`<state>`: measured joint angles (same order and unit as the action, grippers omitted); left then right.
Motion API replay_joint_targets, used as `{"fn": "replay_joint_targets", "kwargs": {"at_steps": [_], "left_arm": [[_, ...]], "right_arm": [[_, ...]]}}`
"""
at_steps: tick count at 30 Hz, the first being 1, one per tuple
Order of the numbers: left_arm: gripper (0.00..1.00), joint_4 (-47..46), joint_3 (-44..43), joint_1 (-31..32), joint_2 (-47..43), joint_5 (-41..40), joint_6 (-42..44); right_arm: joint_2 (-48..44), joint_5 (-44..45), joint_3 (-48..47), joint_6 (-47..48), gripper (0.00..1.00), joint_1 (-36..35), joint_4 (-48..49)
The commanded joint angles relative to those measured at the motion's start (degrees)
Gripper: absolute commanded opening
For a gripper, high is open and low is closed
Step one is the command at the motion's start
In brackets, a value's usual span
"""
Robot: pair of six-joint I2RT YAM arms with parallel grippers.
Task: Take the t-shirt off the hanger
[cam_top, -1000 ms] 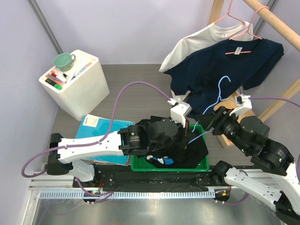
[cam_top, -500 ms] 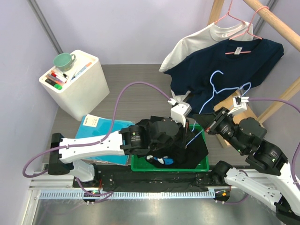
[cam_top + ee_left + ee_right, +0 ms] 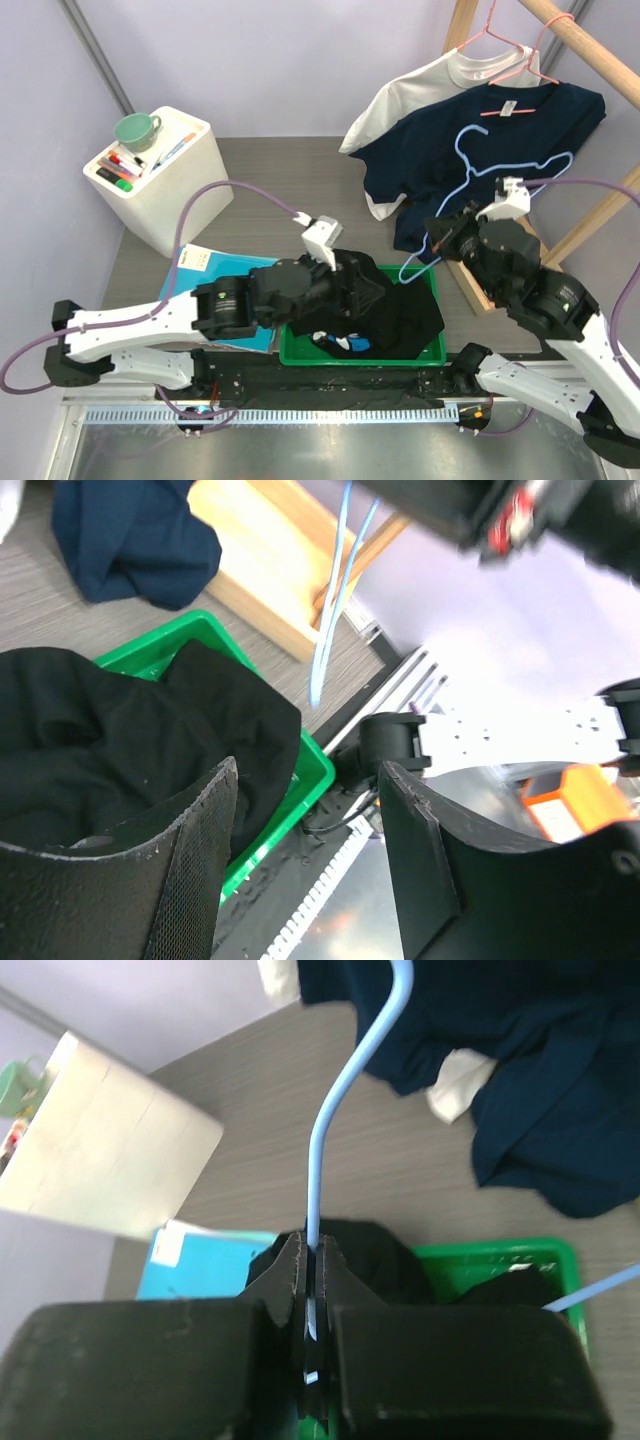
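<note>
Trainee: Grey wood-grain table point(image 3: 290, 170), lavender walls point(image 3: 300, 60). Overhead view first: where is the garment?

Technician: The black t-shirt point(image 3: 395, 315) lies bundled in the green bin point(image 3: 300, 355) at lower centre, draped over its right rim. The blue hanger point(image 3: 500, 165) is up at right of centre, and no cloth shows on its wire. Its lower corner sits close to the bin; contact with the shirt cannot be told. The left gripper point(image 3: 365, 285) hangs over the shirt. The right gripper point(image 3: 440, 235) is at the hanger.

Trainee: Left wrist view?

Technician: Both fingers point(image 3: 200, 820) stand apart with nothing between them. The shirt fills the bin at left of frame, and the hanger wire crosses the upper centre, well apart from the fingers.

Trainee: Right wrist view?

Technician: The jaws are pinched tight on the hanger wire, which rises from them toward the top of the frame. Shirt and bin lie behind and below them.

Trainee: Which step is this?

Technician: By my reading, separation is complete: shirt in bin, hanger bare. The next move calls for carrying the hanger clear without snagging the shirt or the navy t-shirt point(image 3: 500, 140) at upper right.
</note>
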<state>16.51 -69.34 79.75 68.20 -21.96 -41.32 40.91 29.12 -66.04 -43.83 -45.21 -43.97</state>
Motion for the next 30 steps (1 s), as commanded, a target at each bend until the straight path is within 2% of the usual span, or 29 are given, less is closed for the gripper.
{"fn": "replay_joint_targets", "kwargs": {"at_steps": [1, 7, 10, 11, 12, 20, 24, 28, 30], "left_arm": [[0.59, -0.52, 4.63, -0.20, -7.80, -2.57, -3.76], [0.59, -1.05, 9.57, -0.20, -13.27, -2.83, -6.14], [0.59, -0.17, 9.23, -0.20, -13.98, -2.48, -6.05], [0.59, 0.36, 9.05, -0.20, -14.15, -2.39, -5.97], [0.59, 0.54, 8.79, -0.20, -14.15, -2.04, -5.96], [0.59, 1.68, 9.40, -0.12, -14.68, -1.51, -6.14], [0.59, 1.33, 9.49, -0.12, -14.42, -1.51, -6.14], [0.59, 1.42, 9.05, -0.12, -13.80, -0.90, -5.88], [0.59, 1.68, 8.87, -0.12, -13.71, -0.55, -5.88]], "right_arm": [[7.42, 12.35, -12.51, 7.26, 0.01, -0.14, 3.97], [18.83, 17.81, -26.84, 10.88, 0.01, 2.05, 4.77], [22.54, 6.78, -31.77, 8.51, 0.01, 12.39, 4.85], [23.25, -1.01, -32.91, 7.37, 0.01, 19.65, 5.46], [23.78, -3.44, -33.36, 6.23, 0.01, 22.25, 5.82], [24.58, -9.34, -35.92, 4.82, 0.01, 32.80, 7.05], [24.92, -20.93, -34.77, -1.15, 0.01, 43.68, 7.84], [25.01, -34.54, -32.31, -6.34, 0.01, 51.60, 11.17], [24.93, -37.81, -31.61, -8.63, 0.01, 54.25, 11.97]]}}
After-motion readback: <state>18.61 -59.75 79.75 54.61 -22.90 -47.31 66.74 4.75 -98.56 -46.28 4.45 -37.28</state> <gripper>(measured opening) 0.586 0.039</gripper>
